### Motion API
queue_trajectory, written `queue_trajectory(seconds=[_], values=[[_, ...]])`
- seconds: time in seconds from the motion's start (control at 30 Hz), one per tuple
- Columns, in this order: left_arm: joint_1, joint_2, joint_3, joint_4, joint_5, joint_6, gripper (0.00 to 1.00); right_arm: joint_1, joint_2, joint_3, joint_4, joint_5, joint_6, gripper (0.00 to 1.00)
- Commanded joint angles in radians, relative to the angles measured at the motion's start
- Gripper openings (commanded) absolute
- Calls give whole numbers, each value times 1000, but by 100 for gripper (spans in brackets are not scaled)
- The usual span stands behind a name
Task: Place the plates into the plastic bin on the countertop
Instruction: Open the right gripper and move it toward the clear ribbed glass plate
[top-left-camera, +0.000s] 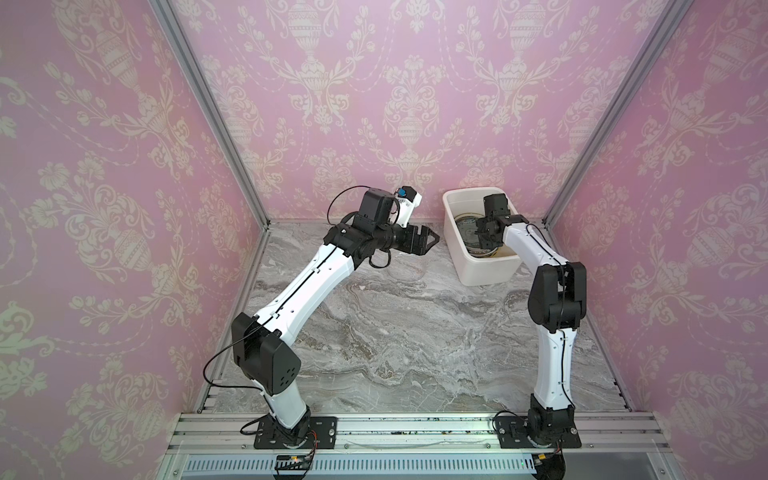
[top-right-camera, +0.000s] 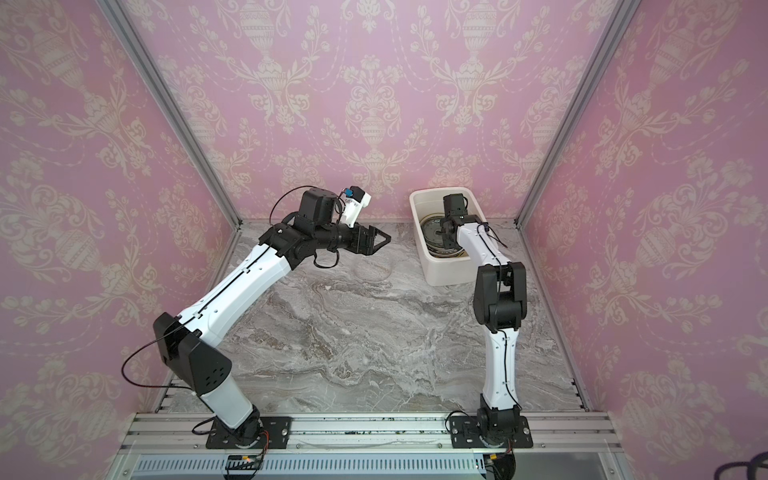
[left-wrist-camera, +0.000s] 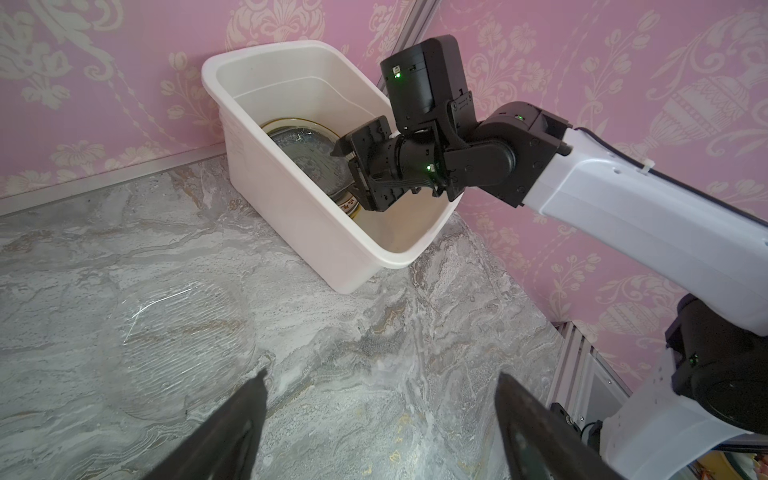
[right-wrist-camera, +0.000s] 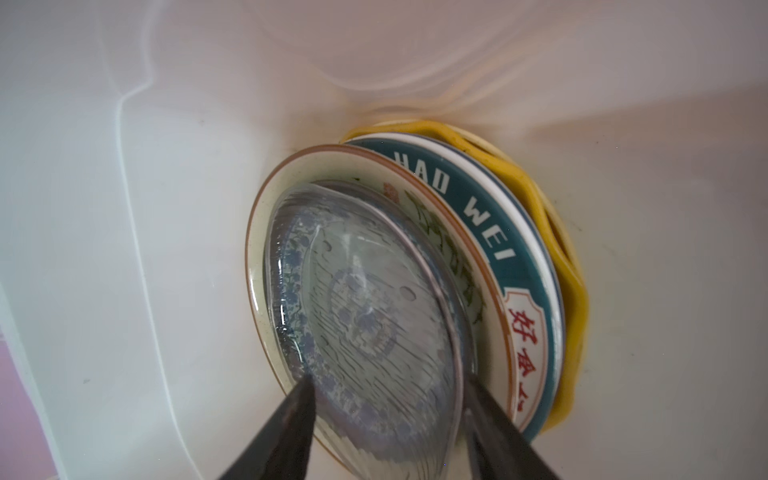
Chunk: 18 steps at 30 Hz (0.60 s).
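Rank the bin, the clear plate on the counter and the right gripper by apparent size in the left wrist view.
Largest to smallest:
1. bin
2. clear plate, though it lies nearer the camera, which flatters it
3. right gripper

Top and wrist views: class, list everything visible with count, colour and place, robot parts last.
countertop: one, grey marble, cell floor
plastic bin: one, white, back right of the countertop
stacked plates: at least five, clear glass topmost, cream, teal, white, yellow below, inside the bin
lone glass plate: one, clear, on the countertop left of the bin
walls: three, pink patterned, around the countertop
left gripper: one, black, open, near the lone glass plate
right gripper: one, black, open, inside the bin over the stack
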Motion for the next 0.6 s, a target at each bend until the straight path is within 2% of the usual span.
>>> queue_trajectory(seconds=[0.0,0.1,0.3,0.43,0.57], values=[[1,-29,24,-29,-31,23,88,-17,-21,41,-148,34,2,98],[1,-49,20,-31,-53,5,88,-16,-55,57,-206,40,-23,100],[2,-130,-10,-30,-113,-42,89,-12,-171,24,-182,23,-88,100],[3,-223,-72,-28,-184,-93,99,-3,-297,-61,-133,5,-106,100],[10,-326,-157,-22,-198,-153,99,18,-451,-192,-57,-31,-147,100]])
